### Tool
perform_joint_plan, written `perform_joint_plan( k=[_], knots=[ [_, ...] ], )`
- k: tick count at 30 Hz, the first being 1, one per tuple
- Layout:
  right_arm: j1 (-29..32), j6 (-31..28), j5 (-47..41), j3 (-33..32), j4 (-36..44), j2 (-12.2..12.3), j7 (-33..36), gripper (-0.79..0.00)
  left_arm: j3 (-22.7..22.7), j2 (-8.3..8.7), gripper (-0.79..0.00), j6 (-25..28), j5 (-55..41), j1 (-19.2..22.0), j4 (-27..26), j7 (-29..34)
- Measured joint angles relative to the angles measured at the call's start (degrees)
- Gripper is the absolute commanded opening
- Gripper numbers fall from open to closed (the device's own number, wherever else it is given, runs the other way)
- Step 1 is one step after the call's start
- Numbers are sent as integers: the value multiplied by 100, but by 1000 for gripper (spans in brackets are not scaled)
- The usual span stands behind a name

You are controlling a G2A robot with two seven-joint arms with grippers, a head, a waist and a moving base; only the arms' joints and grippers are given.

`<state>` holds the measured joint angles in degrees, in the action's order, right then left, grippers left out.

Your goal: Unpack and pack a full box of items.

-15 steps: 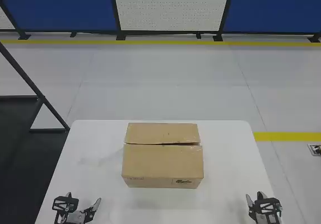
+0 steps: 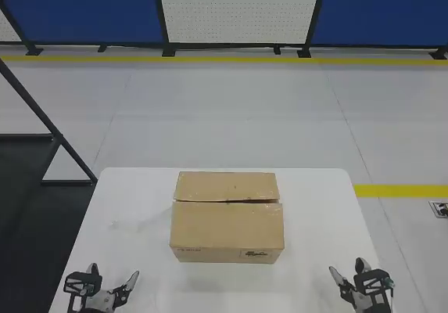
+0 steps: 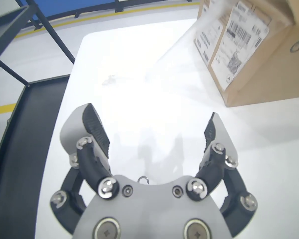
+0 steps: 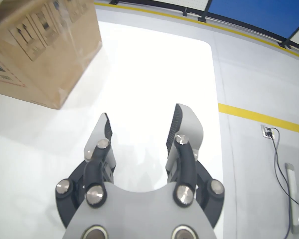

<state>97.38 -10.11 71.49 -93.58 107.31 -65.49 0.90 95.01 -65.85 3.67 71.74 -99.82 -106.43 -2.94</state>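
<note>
Cardboard box [image 2: 227,219] sits mid-table on white table [image 2: 130,227], top flaps folded down w/ seam running across. Left gripper [image 3: 150,112] hangs low over near-left corner of table, pointing fwd, fingers spread wide, nothing btwn pads. Box lies ahead and off to its right, well apart, labelled side toward it. Right gripper [image 4: 140,110] is over near-right corner, also pointing fwd, jaws parted, empty. Box is ahead and to its left, apart. Black metal rack [image 2: 20,156] stands beside table's left edge.
</note>
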Motion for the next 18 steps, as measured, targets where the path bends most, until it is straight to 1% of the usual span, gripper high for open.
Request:
perform_joint_plan(
  k=[3,5,7,10,12,14,18],
  knots=[
    [-153,-458,-424,-171,197,21,179,0,267,23,0,376,-325,32,-164,22],
    [-294,-728,-810,-248,302,30,329,0,468,53,0,747,-432,90,-261,73],
    [-438,-905,-1217,-286,359,34,518,0,615,78,0,1052,-478,152,-335,129],
    [-744,-1070,-1884,-319,435,48,1054,0,836,117,0,1500,-625,297,-428,289],
    [-951,-1142,-2271,-324,486,63,1464,0,935,131,0,1556,-648,384,-518,393],
    [-1056,-1166,-2360,-344,530,76,1751,0,976,141,0,1645,-629,407,-616,462],
    [-1049,-1163,-2330,-346,529,76,1721,0,976,141,0,1655,-620,403,-617,463]
  ],
)
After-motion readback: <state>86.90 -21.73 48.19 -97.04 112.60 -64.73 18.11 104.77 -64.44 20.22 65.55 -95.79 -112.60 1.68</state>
